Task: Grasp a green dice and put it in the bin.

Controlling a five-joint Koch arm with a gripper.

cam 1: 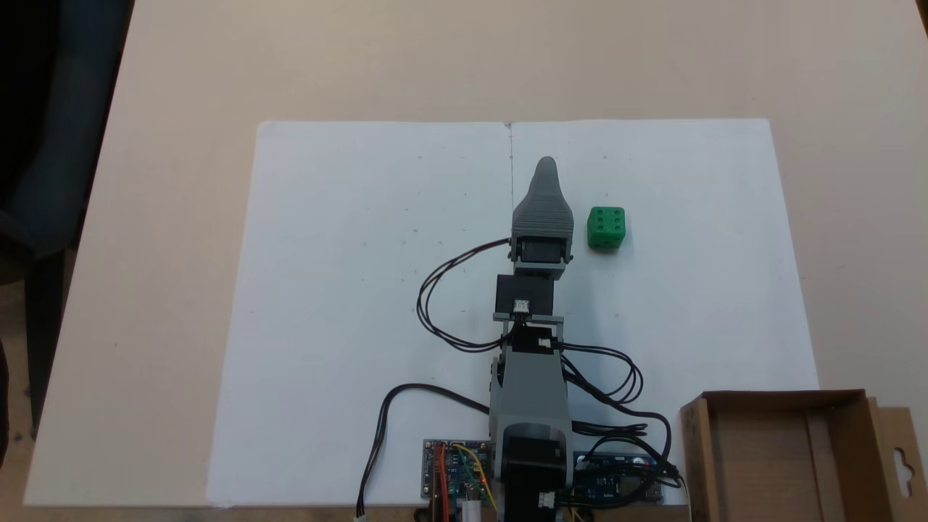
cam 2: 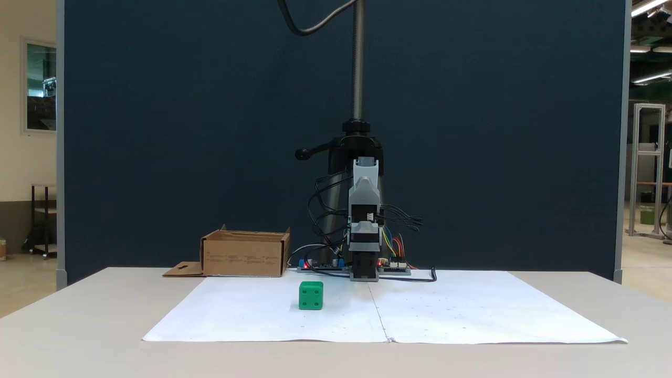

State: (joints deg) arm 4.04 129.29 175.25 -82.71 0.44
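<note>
fingers (cam 1: 545, 170) point away, green dice (cam 1: 606, 228) just beside them, apart.

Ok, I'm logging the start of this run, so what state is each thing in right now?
green dice: resting on the white paper, free of the gripper.
bin: open-topped, nothing visible inside.
gripper: beside the dice, apart; open or shut cannot be told.

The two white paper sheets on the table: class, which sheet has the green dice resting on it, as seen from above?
The sheet right of the seam holds the green dice; the left sheet carries none.
</note>
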